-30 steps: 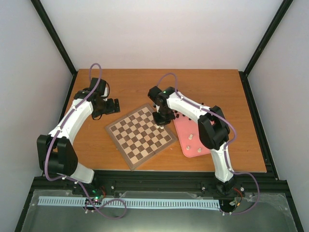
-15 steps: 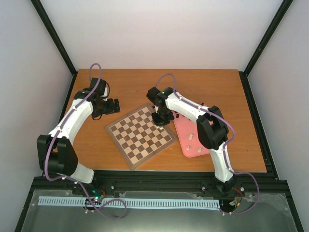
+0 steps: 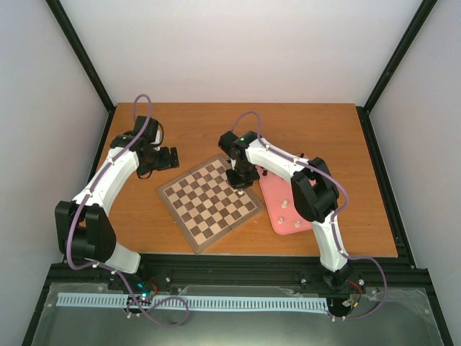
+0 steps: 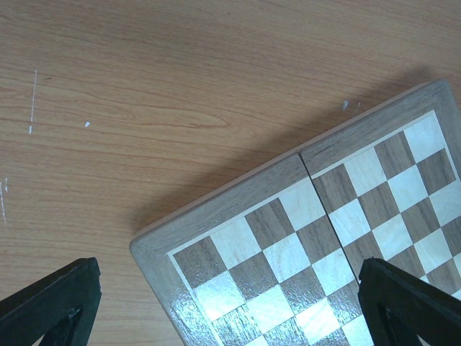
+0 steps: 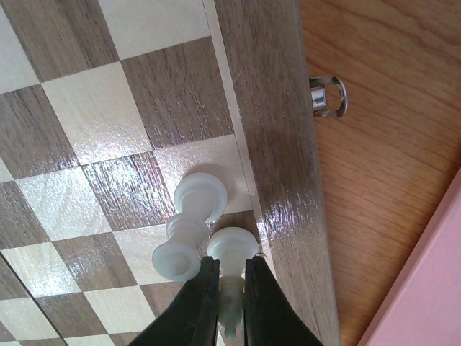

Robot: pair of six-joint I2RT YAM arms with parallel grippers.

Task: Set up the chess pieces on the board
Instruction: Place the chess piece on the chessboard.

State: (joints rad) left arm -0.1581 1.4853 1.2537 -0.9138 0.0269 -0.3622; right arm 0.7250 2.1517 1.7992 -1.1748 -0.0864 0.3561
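Note:
The board lies turned at an angle in the middle of the table. My right gripper hangs over the board's right edge, shut on a cream-white chess piece whose base is at or just above a dark square by the border. A second white piece stands on the light square right beside it. In the top view the right gripper is at the board's right side. My left gripper is open off the board's far-left corner, with nothing between its fingers.
A pink tray lies right of the board with a few white pieces on it. A small metal clasp sticks out from the board's side. Black frame rails run along the table's left, right and near edges.
The right gripper with its white piece has shifted slightly left and down over the board's right edge. The left arm has stayed still.

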